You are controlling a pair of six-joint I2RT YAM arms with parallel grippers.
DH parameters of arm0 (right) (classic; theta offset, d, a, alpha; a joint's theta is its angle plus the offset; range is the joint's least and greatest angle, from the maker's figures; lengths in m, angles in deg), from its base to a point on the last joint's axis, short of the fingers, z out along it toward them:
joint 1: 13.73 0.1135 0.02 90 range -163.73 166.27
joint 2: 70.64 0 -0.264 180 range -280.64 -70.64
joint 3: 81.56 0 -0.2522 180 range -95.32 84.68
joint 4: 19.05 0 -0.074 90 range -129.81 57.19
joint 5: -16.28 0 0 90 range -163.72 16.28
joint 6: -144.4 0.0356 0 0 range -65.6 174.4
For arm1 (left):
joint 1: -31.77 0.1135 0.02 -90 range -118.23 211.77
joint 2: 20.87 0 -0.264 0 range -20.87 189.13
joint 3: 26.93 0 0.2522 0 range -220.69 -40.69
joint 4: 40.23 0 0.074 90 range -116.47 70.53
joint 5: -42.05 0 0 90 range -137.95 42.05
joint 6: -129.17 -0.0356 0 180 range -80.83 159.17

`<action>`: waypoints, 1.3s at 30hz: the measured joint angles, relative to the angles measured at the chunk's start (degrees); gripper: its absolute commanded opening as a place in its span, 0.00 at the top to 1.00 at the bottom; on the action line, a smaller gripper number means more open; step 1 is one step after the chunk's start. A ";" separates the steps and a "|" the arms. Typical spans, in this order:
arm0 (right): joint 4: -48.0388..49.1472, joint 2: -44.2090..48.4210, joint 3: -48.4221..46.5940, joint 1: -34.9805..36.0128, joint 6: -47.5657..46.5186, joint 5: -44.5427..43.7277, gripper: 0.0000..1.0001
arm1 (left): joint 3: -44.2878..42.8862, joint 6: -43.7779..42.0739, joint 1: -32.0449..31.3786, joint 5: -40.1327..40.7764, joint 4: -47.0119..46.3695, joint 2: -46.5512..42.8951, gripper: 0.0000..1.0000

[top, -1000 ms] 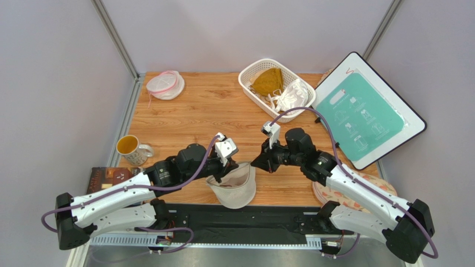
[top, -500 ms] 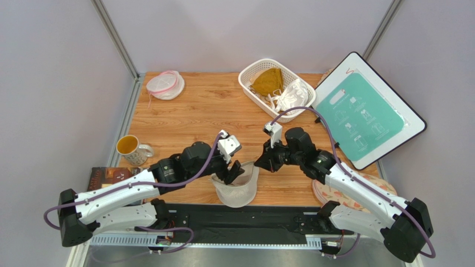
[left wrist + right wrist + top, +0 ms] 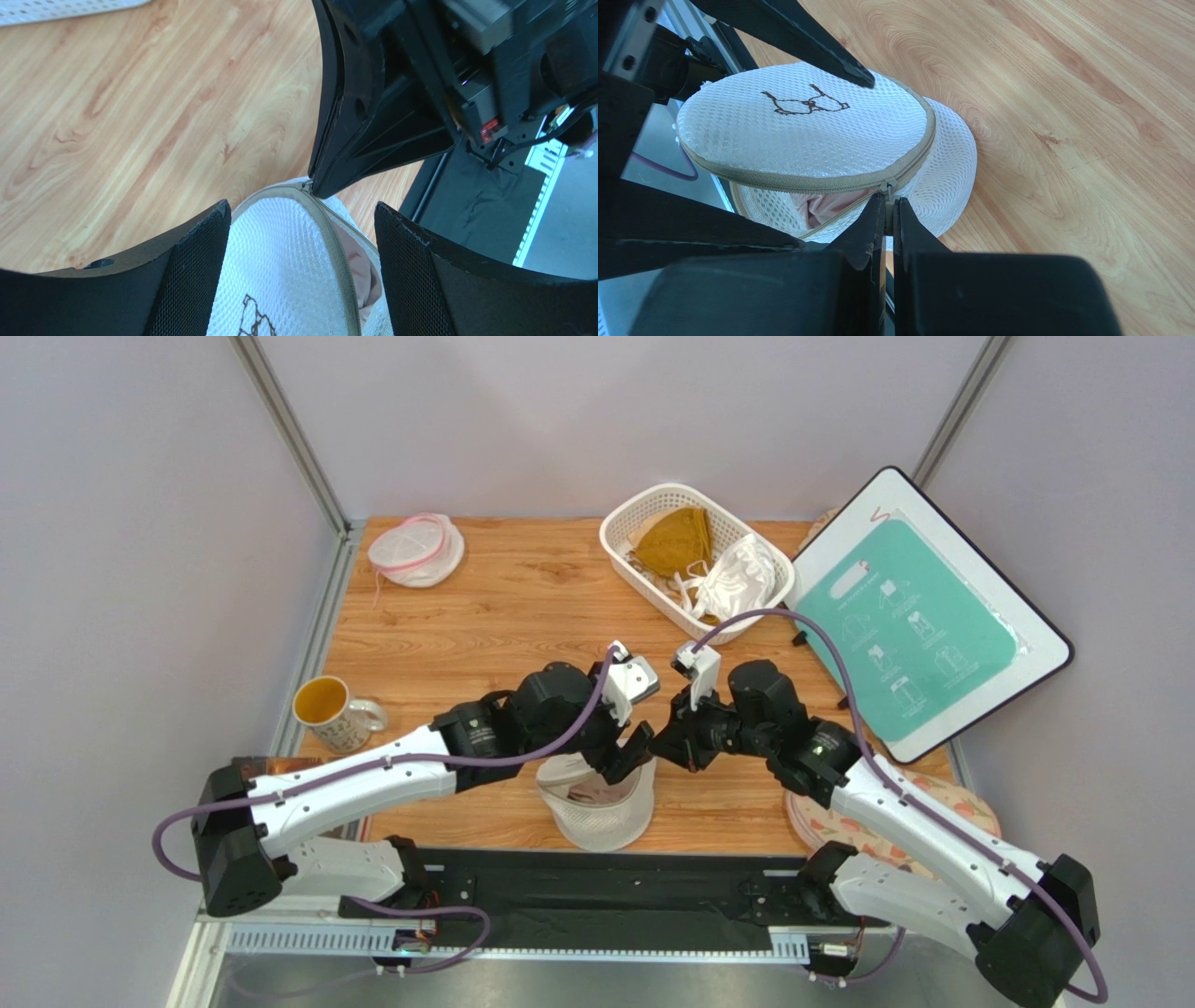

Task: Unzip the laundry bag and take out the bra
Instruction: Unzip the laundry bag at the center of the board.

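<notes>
laundry bag (image 3: 596, 815) is sitting on one round end near the front edge of the wooden table (image 3: 477, 623), between the two arms. the right claw (image 3: 889, 204) is clenching the zipper pull (image 3: 887, 187) at the rim of the bag's flat lid, its fingers pressed together on the small tab. the left claw (image 3: 302, 210) is hanging released, its two black fingers (image 3: 193, 269) spread wide on either side of the lid and gripping nothing. the zip is looking partly undone: a gap is opening under the lid, and the bra (image 3: 823, 204), pale pink, is showing through it, tucked inside the bag. judging by this, the unzipping step is under way and the removal is not yet begun. the next move is probably calling for the right claw to draw the pull further round the rim while the left one is steadying the soft mesh, since the bag is looking light enough to slide or tip. room is tight toward the robot, where the black base rail (image 3: 603, 889) is lying just beside the bag. open wood is stretching away toward the white basket (image 3: 638, 506) at the far side, and the mug (image 3: 334, 711) is standing well apart to the left.
</notes>
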 measured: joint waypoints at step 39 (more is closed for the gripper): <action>2.51 -4.22 0.07 -0.26 -0.33 4.02 1.00 | 8.79 -5.07 -3.17 3.08 -0.37 -11.87 1.00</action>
